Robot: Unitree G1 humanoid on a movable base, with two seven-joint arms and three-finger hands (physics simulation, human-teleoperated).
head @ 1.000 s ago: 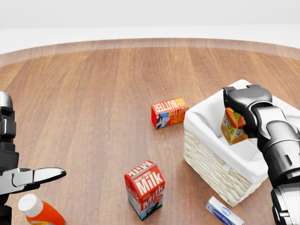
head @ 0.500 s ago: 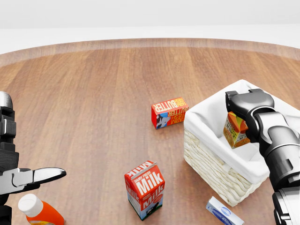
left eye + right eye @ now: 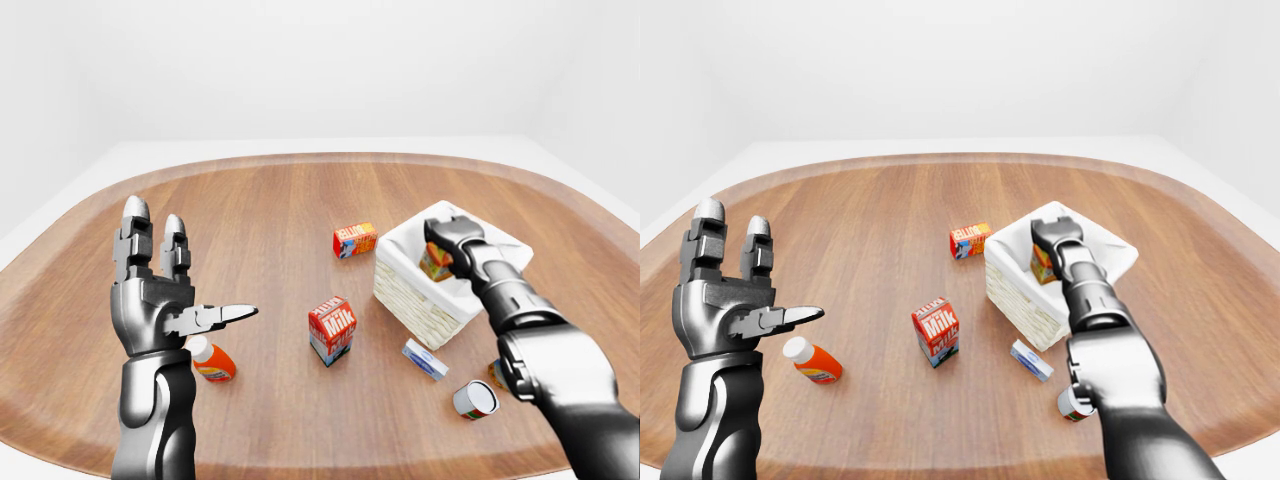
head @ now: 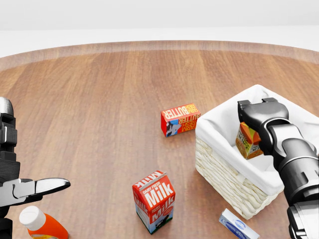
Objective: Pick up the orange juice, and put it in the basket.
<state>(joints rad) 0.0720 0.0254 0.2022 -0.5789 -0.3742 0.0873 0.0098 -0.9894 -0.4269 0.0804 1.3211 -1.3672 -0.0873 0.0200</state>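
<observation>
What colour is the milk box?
The milk carton is red with white "Milk" lettering and some blue low down. The head view shows it best.

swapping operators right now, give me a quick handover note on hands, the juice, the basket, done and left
Right hand: inside the basket, fingers closed round the orange juice carton.
Left hand: raised, open, empty.
Orange juice: held upright within the basket's white lining; whether it rests on the bottom can't be told.
Done: pick-up and carry to the basket.
Left: lower if needed, release, withdraw the right hand.

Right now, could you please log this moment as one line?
right hand: holding small orange juice carton inside white wicker basket | left hand: open, idle
</observation>
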